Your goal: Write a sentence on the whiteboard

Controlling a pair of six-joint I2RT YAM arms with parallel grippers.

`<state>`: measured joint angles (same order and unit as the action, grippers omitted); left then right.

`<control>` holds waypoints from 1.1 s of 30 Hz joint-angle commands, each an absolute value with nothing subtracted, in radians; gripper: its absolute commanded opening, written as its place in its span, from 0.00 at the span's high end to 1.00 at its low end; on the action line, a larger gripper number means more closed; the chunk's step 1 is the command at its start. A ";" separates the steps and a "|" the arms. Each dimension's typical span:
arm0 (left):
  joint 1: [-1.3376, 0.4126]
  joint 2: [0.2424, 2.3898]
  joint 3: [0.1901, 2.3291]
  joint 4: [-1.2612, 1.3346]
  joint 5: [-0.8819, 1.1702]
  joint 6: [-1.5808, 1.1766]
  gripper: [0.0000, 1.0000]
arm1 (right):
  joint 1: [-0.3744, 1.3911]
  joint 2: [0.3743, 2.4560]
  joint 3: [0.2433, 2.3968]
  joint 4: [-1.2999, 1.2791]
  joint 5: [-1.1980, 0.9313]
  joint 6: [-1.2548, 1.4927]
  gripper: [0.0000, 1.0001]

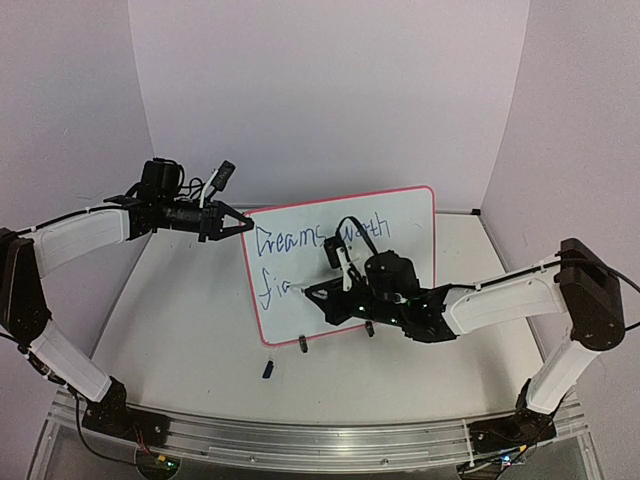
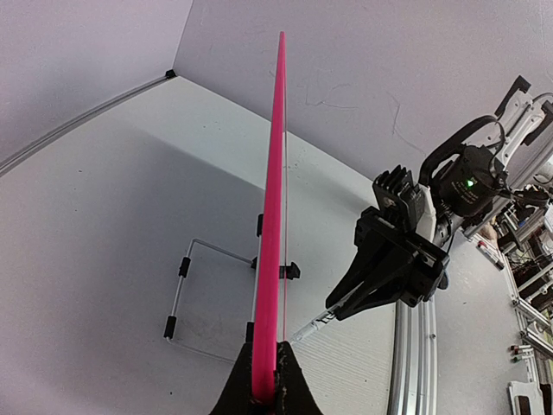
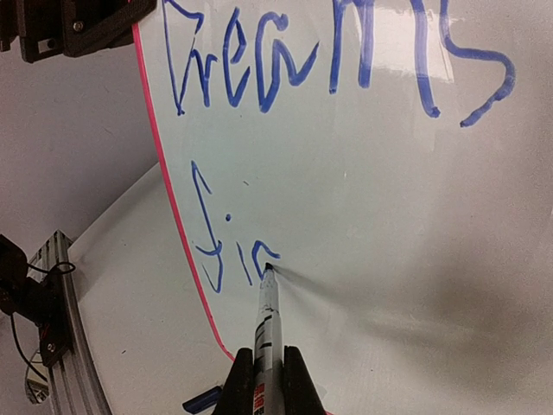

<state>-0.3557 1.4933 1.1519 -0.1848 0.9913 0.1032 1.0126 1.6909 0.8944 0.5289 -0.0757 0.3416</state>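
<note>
- Standing upright at the centre of the table (image 1: 180, 325), the whiteboard (image 1: 400, 225) rests on two black clip feet (image 1: 302, 344) along its 6 o'clock edge. Its written face is turned toward the arm bases.
- Left gripper (image 1: 240, 222): clenched on the board's red-pink rim at the 10 o'clock corner. In the left wrist view the rim runs edge-on between both fingers (image 2: 294, 393).
- Right gripper (image 1: 318, 297): grasping a marker (image 3: 268, 320) between its fingers, with the barrel pointing to 12 o'clock in the right wrist view. The tip touches the board face at roughly 8 o'clock of the panel.
- Blue writing (image 3: 259, 69): the upper line reads approximately "Dreams worth". The lower line begins "fi" plus a third letter, which the marker tip is touching.
- Blue cap (image 1: 268, 369): lying on the table near the board's lower left corner, at 7 o'clock from it and apart from it.
- Wire stand (image 2: 186, 294): on the table just beside the rim at 9 o'clock in the left wrist view, on the unwritten side.
</note>
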 commanded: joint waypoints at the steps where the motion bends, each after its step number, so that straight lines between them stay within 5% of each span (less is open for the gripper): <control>1: -0.387 1.517 1.138 -0.293 0.949 0.210 1.00 | 1.005 1.682 0.911 0.539 -0.052 0.344 1.00; 24: -0.388 1.523 1.138 -0.293 0.949 0.211 1.00 | 1.030 1.776 0.903 0.570 -0.147 0.405 1.00; 33: -0.388 1.522 1.138 -0.293 0.950 0.211 1.00 | 1.031 1.664 0.897 0.646 -0.157 0.421 1.00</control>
